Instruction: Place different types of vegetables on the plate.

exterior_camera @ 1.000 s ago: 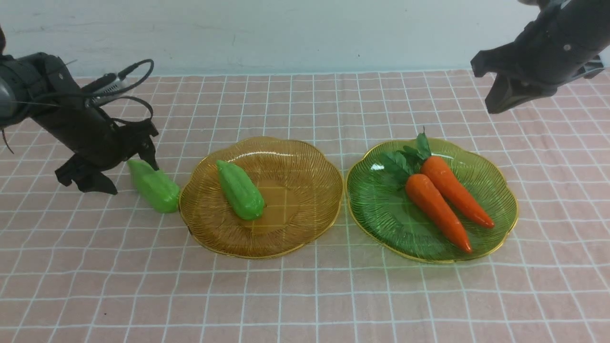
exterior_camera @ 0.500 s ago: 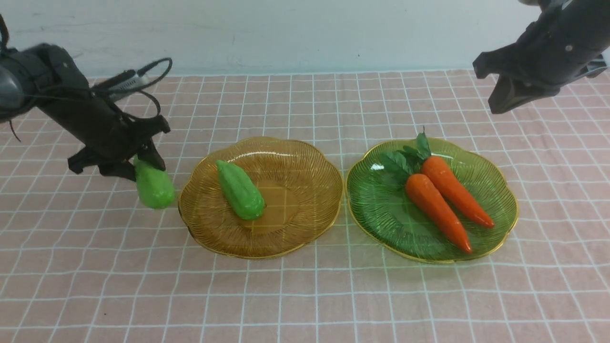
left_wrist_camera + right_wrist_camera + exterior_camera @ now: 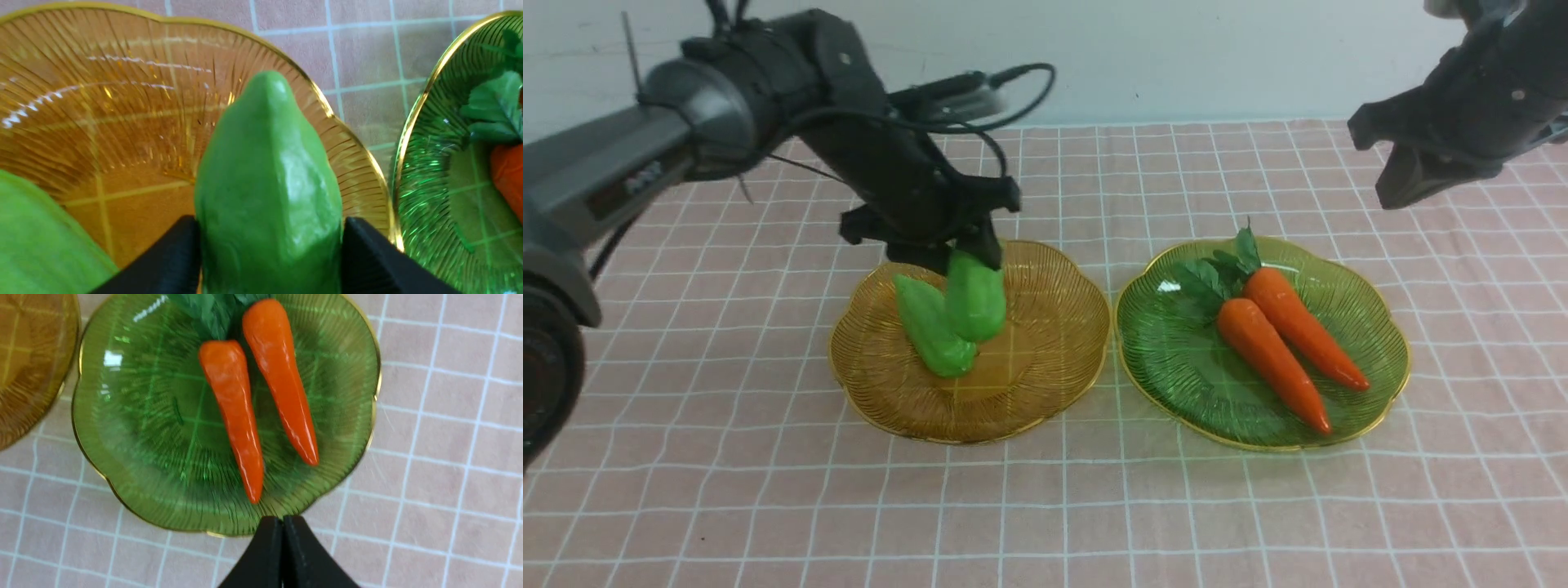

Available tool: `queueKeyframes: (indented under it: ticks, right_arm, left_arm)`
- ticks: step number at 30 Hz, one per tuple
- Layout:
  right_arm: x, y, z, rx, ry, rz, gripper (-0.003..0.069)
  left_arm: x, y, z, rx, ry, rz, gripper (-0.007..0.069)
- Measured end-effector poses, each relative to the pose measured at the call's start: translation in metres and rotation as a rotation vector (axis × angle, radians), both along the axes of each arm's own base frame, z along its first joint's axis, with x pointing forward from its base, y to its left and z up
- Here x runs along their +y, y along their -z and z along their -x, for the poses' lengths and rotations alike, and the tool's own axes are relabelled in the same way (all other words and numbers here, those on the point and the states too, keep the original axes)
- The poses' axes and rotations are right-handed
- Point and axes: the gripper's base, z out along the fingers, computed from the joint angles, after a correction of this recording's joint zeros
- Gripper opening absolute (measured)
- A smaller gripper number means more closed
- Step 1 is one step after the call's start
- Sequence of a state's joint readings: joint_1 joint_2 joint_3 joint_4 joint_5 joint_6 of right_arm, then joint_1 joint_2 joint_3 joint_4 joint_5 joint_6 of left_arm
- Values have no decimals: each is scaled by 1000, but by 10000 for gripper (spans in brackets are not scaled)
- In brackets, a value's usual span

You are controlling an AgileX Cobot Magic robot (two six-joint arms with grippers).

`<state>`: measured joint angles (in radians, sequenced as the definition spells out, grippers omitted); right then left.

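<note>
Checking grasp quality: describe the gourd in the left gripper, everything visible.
The held gourd is glossy light-green plastic, ridged, tapering to a blunt tip. The left gripper clamps its upper end between two black fingers, so it hangs near upright, thick end down, over the amber plate. It overlaps the second gourd lying there; contact with either cannot be told.

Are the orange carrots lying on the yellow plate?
No, both carrots lie side by side on the green plate.
</note>
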<state>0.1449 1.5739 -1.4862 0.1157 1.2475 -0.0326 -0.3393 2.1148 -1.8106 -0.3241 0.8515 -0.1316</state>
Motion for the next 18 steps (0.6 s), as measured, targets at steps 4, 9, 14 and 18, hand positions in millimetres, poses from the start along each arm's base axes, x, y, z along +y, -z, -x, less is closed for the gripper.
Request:
queueKeyframes:
  ticks: [4,9,14,18]
  right_arm:
    - [-8,-5,37,-10,7,22,-15]
    - [-17,-9,88,-42,16,34,-15]
    - [-27,0,152,-151,56,13,-15]
    - [-33,15,182,-487,82,-48,-15]
  left_arm:
    - [-3,13,-1,29,6,-12,454]
    - [-1,19,-1,55,21,-43,490]
    - [-1,14,0,60,38,-58,451]
    - [-1,3,-2,37,61,-71,342]
